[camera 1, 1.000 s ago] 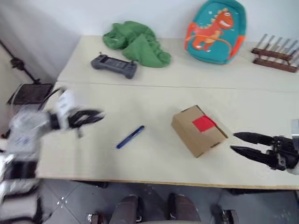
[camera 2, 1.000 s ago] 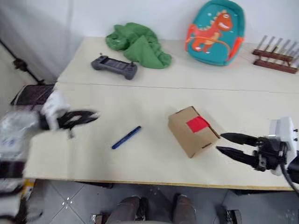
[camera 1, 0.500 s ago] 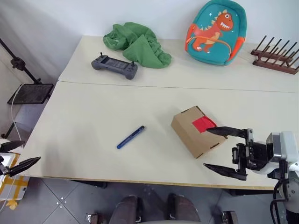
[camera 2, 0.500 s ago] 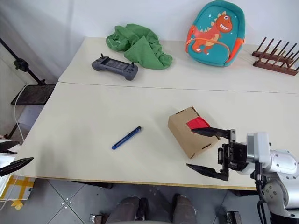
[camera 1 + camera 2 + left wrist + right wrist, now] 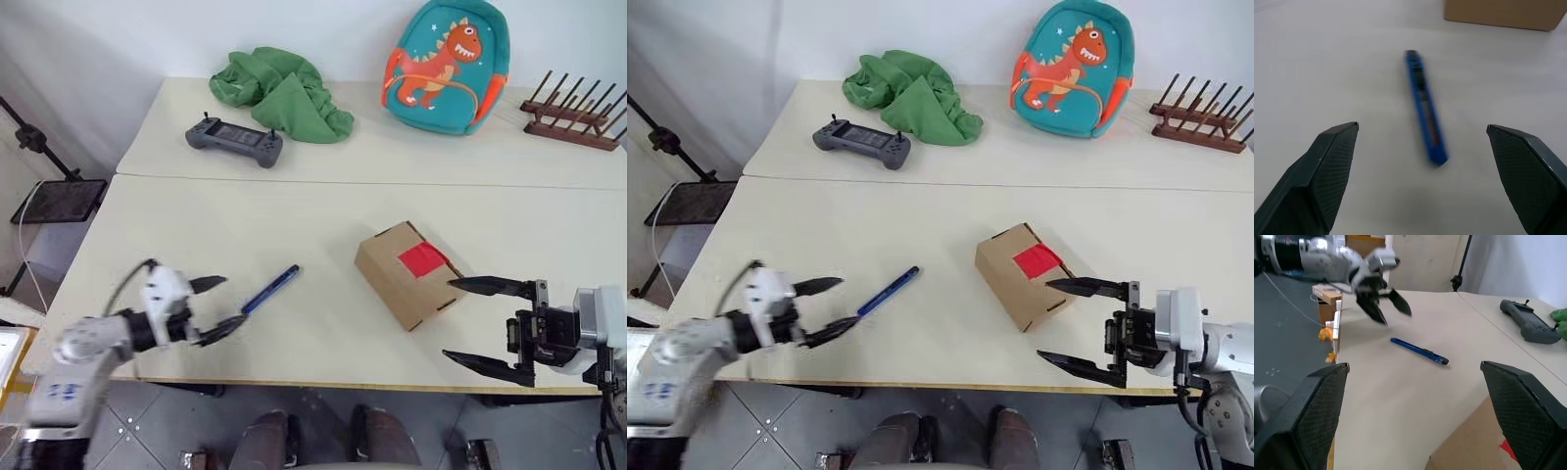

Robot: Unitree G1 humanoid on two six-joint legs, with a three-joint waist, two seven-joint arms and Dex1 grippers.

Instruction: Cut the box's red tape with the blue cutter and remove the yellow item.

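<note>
Left eye view: left gripper (image 5: 217, 305) wide open, empty, blue cutter (image 5: 271, 288) at its 2 o'clock, path unobstructed. Right gripper (image 5: 482, 321) wide open, empty, beside box (image 5: 402, 279). Controller (image 5: 233, 141), green cloth (image 5: 279, 90), backpack (image 5: 444, 65) at surface's (image 5: 294, 215) 12 o'clock edge.

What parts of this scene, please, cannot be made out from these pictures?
- The yellow item: presumably inside the closed box, hidden by its cardboard.
- The blue cutter: blurred in the left wrist view, so its blade cannot be read.
- The red tape: partly covered by the gripper's finger in the right wrist view.
</note>
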